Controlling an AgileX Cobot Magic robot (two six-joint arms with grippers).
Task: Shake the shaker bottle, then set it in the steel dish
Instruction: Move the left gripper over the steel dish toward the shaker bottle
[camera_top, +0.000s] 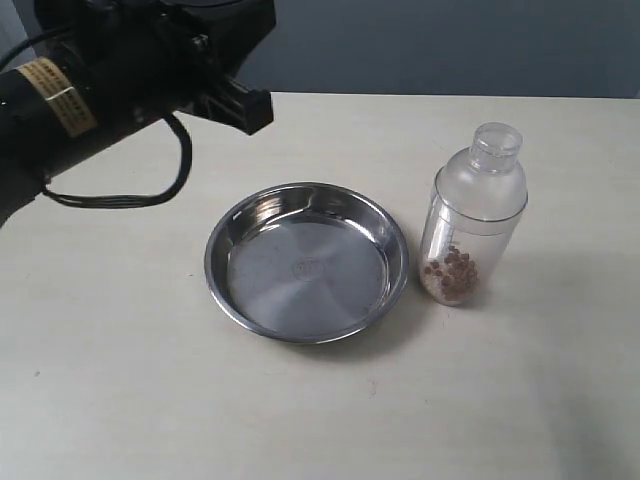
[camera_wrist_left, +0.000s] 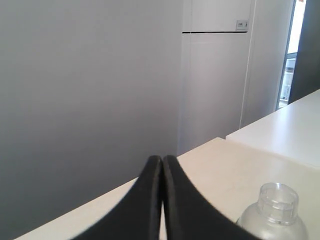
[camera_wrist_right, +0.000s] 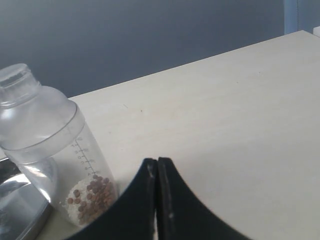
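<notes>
Shaker bottle: clear frosted plastic, standing upright on the table, outside the steel dish and just beside its rim, on the dish's right in the exterior view. Long axis vertical; base flat on the tabletop, domed shoulder and small cylindrical cap pointing straight up. Nothing grips it. Printed measuring marks run up its wall in the right wrist view.

Beads: brown over whitish, settled in a heap at the bottom of the bottle.

Steel dish: round, shallow, shiny, sloped rim, flat bottom bare, resting level on the table.

Left arm: black, with a yellow label and a looping black cable, held above the table beyond the dish's far left side, well apart from the bottle.

Left gripper: fingers pressed together tip to tip, nothing between them; the bottle's cap shows off to one side of them.

Right gripper: fingers likewise closed against each other, holding nothing, near the bottle on the side away from the dish, not touching it.
</notes>
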